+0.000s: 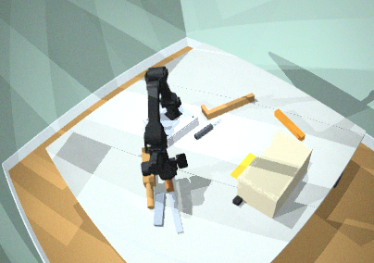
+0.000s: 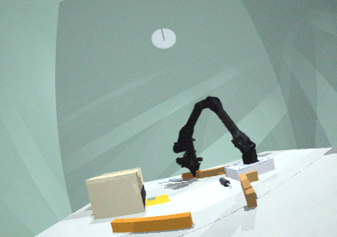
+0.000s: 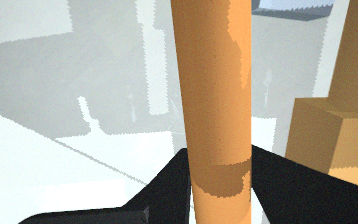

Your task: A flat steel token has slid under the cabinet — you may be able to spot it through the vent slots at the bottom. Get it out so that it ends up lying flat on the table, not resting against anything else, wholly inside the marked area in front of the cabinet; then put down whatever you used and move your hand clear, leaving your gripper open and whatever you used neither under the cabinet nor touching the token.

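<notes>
My gripper (image 1: 168, 183) (image 2: 194, 173) (image 3: 214, 152) is shut on a round orange handle (image 3: 215, 90), left of the cabinet in the top view. A flat grey strip (image 1: 177, 215) appears to run on from that handle; a second grey strip (image 1: 159, 210) is close beside it. The beige cabinet (image 1: 273, 181) (image 2: 114, 194) stands at the right in the top view. The yellow marked area (image 1: 243, 166) (image 2: 163, 199) is in front of it. A small grey-blue flat piece (image 2: 151, 198) shows on the yellow near the cabinet, possibly the token; I cannot tell whether it touches anything.
A wooden block with a rod (image 1: 148, 180) lies close beside the gripper. A dark-handled tool (image 1: 204, 131) (image 2: 224, 182), an L-shaped wooden piece (image 1: 229, 107) (image 2: 248, 193) and an orange bar (image 1: 289, 124) (image 2: 152, 223) lie around. A small black block (image 1: 237, 200) is beside the cabinet.
</notes>
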### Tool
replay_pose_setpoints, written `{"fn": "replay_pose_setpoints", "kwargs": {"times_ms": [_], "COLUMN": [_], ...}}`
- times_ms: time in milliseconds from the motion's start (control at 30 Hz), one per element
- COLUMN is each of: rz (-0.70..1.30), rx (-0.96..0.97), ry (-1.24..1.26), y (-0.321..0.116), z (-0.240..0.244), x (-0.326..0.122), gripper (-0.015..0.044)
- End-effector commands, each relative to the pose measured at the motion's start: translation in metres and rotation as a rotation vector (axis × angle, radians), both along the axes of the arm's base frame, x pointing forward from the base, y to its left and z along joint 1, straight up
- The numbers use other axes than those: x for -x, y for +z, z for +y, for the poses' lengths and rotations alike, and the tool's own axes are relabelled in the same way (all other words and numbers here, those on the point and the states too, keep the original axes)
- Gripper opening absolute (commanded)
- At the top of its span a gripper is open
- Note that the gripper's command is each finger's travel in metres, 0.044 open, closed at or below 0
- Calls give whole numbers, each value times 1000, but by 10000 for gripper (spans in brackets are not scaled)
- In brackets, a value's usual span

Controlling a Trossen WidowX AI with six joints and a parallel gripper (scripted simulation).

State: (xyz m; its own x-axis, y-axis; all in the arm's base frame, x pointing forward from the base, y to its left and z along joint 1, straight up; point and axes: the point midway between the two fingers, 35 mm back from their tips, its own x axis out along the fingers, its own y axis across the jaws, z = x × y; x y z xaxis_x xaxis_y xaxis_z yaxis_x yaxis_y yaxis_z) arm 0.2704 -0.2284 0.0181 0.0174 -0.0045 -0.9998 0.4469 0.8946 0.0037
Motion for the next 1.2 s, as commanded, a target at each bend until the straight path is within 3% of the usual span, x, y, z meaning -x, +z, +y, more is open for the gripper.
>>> {"fn": "replay_pose_setpoints", "kwargs": {"times_ms": [0,1167], "rz": [-9,-7], "rx": [11,17], "ry": [28,305], "y": [3,3], "z": [-2,-2], "x": [-2,-2], "gripper": [0,0]}}
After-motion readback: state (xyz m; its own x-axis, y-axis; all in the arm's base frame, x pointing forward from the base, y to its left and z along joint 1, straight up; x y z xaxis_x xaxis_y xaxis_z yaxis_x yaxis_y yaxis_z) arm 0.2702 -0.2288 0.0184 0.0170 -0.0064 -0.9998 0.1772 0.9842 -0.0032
